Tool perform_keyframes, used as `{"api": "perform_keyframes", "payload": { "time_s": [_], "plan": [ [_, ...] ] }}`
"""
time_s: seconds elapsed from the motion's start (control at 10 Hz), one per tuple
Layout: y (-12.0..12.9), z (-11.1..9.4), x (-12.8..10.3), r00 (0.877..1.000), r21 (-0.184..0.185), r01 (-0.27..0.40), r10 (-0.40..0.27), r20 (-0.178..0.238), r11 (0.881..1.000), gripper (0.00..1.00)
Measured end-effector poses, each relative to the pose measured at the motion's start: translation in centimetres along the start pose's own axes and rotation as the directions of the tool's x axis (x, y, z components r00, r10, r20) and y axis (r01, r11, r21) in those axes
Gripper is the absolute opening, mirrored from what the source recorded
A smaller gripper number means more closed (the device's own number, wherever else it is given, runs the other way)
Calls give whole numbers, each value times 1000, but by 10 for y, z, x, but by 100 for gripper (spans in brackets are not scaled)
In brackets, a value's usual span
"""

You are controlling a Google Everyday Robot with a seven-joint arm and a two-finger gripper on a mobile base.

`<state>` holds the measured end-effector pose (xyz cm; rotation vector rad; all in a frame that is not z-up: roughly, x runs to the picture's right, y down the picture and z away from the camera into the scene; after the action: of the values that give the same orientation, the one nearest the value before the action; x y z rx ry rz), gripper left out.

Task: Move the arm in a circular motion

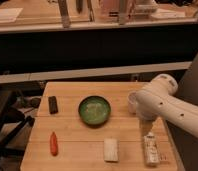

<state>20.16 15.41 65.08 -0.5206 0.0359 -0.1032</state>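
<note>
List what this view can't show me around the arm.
Camera view:
- Cup: right side hidden behind the arm.
- Gripper: hangs below the arm's end, between cup and packet; mostly hidden by the arm.
- Arm's base: cut off by the right edge.

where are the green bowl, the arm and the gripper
green bowl (80, 111): camera view, on its left rim
arm (171, 107): camera view, on the thick white segment
gripper (145, 127): camera view, hanging under the arm's end, right of the green bowl
</note>
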Motion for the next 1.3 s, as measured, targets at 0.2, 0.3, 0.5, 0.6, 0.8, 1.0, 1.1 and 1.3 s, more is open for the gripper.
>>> {"api": "perform_keyframes", "payload": {
  "time_s": [0.2,0.3,0.5,0.6,0.8,1.0,1.1,1.3],
  "plan": [
    [4,1,-11,1000,12,28,-28,-2,1000,80],
    [3,2,-23,999,18,50,-50,-3,999,80],
    [3,4,-40,996,29,84,-84,-6,996,80],
    [5,5,-42,996,35,93,-93,-8,995,80],
    [3,8,-45,993,45,116,-116,-14,992,80],
    [-1,10,-69,988,59,152,-151,-21,987,80],
    [-3,11,-84,985,70,174,-173,-23,982,80],
    [-6,12,-97,979,83,205,-203,-30,975,80]
  ]
}}
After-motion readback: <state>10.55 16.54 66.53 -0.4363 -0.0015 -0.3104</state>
